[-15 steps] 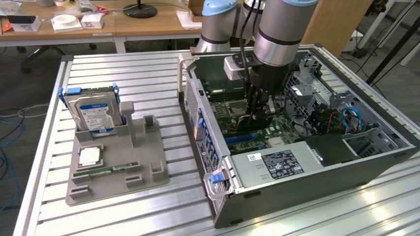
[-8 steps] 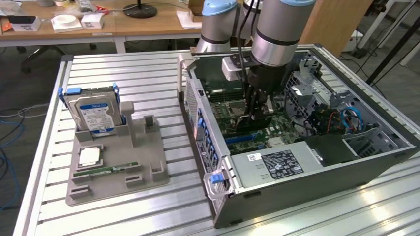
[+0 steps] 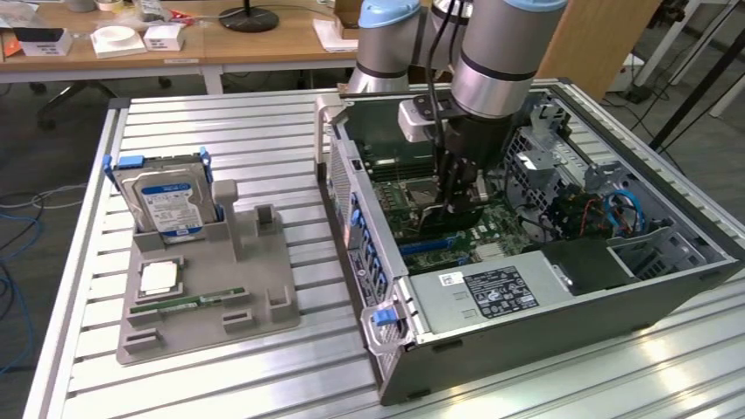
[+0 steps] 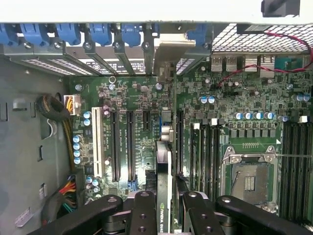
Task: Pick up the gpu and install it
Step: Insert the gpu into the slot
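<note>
**Green board on edge, card poised over the slots**

Green circuit board, seen edge-on: that is the gpu (image 4: 164,196) in the wrist view, clamped between the black fingers (image 4: 143,215) of the gripper (image 4: 165,218). The jaws stand partly closed, pinching the thin card from both flat sides, so we call this a firm hold rather than an open hover.

In the exterior view we see the gripper (image 3: 456,208) reaching down inside the open computer case (image 3: 372,244), directly above the motherboard (image 3: 396,170). The card's silver bracket (image 4: 171,51) sits up by the rear slot openings, and the board runs along the line of the black expansion slots (image 4: 130,144). Whether its edge connector is already in a slot or just above it, we cannot tell.

How will it handle? We judge it light and stiff, but fragile: the board flexes little, and small components would not forgive a sideways knock. A grip on the flat faces near the upper edge, as here, looks right.

Out on the grey tray (image 3: 270,288) the hard drive (image 3: 169,201) stands upright, and the RAM stick (image 3: 187,303) stands on its long edge.
</note>
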You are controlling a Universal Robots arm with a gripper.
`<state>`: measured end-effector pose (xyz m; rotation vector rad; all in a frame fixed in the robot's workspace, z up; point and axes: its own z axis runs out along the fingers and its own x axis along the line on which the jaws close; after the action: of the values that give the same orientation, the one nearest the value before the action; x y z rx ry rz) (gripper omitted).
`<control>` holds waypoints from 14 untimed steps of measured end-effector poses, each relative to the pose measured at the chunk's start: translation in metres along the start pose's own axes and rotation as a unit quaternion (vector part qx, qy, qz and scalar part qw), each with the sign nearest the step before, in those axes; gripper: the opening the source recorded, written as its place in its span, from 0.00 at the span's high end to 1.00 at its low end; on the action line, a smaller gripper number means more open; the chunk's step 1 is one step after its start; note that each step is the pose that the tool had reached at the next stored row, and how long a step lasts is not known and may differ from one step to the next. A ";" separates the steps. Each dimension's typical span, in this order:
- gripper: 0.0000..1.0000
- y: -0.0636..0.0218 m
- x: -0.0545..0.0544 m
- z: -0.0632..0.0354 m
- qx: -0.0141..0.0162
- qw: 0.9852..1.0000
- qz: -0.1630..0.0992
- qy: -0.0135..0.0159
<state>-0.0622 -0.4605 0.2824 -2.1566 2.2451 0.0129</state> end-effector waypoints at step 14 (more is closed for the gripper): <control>0.75 -0.0062 0.002 0.0015 -0.002 1.000 0.000 0.007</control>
<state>-0.0561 -0.4625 0.2810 -2.1657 2.2548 0.0036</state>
